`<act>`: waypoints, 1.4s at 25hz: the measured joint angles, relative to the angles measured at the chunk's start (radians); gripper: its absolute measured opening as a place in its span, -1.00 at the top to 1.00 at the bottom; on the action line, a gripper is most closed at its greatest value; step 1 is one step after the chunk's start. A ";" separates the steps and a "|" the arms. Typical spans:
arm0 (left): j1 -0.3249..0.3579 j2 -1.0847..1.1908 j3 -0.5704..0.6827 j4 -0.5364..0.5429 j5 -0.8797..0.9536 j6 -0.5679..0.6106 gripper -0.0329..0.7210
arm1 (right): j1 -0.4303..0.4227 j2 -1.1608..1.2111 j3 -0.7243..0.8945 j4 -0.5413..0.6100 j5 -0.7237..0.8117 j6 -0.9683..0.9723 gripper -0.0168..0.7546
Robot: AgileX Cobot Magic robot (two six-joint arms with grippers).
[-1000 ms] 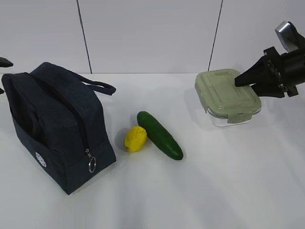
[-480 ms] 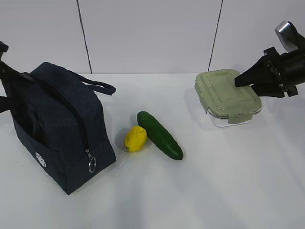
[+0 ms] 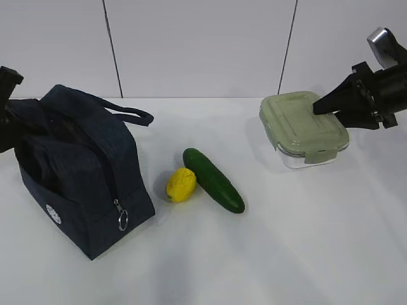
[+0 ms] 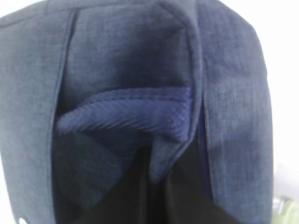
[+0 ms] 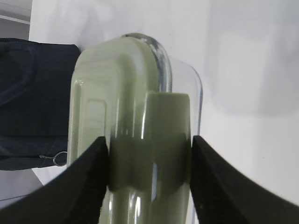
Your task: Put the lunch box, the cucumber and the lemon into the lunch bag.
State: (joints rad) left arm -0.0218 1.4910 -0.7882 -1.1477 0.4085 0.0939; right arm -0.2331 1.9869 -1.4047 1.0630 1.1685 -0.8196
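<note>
Lunch box (image 3: 304, 129): held up above the white tabletop (image 3: 286, 241) at the far right, sage-green lid on, clear base showing under it, slightly tilted
Right tool (image 3: 320, 107): reaches in from the right edge, its tip over the box's right side; in the right wrist view the two dark fingers (image 5: 81, 184) stand on either side of the lid's clip, touching it or nearly so, so it looks clenched on the lunch box (image 5: 133, 135)
Lunch bag (image 3: 79, 171): stands at the left, dark navy, top gaping, loop handle trailing off toward the middle, metal ring pull hanging at the near corner, white round logo low on the front
Left tool (image 3: 7, 114): only a dark piece shows at the left edge, against the far end of the bag; it is clenched
Left wrist view: filled with the navy fabric (image 4: 140, 116), a ribbed blue fold across the dark opening
Lemon (image 3: 181, 185): on the tabletop between bag and box, touching the cucumber
Cucumber (image 3: 213, 180): lies at a slant just right of the lemon, well apart from the lunch box
</note>
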 joint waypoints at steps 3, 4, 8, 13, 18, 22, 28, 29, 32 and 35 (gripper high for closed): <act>0.002 0.000 0.000 0.046 0.028 0.022 0.93 | 0.000 0.000 0.000 0.009 0.000 0.005 -0.09; 0.002 0.000 0.000 0.060 0.038 0.024 0.93 | 0.000 0.000 0.000 0.008 0.000 0.009 -0.09; -0.004 0.000 -0.002 0.099 0.065 0.033 0.93 | 0.000 0.000 0.000 0.008 0.000 0.031 -0.09; -0.046 0.000 -0.025 0.171 0.079 0.042 0.93 | 0.000 0.000 0.000 0.008 0.000 0.054 -0.09; -0.065 0.000 -0.079 0.257 0.139 0.043 0.93 | 0.000 0.000 0.000 0.008 0.000 0.070 -0.09; -0.067 0.004 -0.123 0.325 0.198 0.035 0.93 | 0.011 0.000 0.000 0.008 0.000 0.077 -0.09; -0.067 0.003 -0.159 0.385 0.230 -0.003 0.93 | 0.068 0.000 0.000 0.008 0.000 0.107 -0.09; -0.067 0.003 -0.159 0.387 0.230 -0.005 0.93 | 0.076 0.000 0.000 0.008 0.000 0.112 -0.09; -0.067 0.003 -0.161 0.407 0.235 -0.032 0.93 | 0.102 0.000 -0.002 0.008 0.000 0.128 -0.09; -0.069 0.003 -0.167 0.464 0.265 -0.078 0.93 | 0.125 0.000 -0.024 0.008 0.000 0.143 -0.09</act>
State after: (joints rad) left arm -0.0907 1.4940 -0.9552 -0.6833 0.6733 0.0159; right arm -0.1085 1.9869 -1.4284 1.0715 1.1685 -0.6765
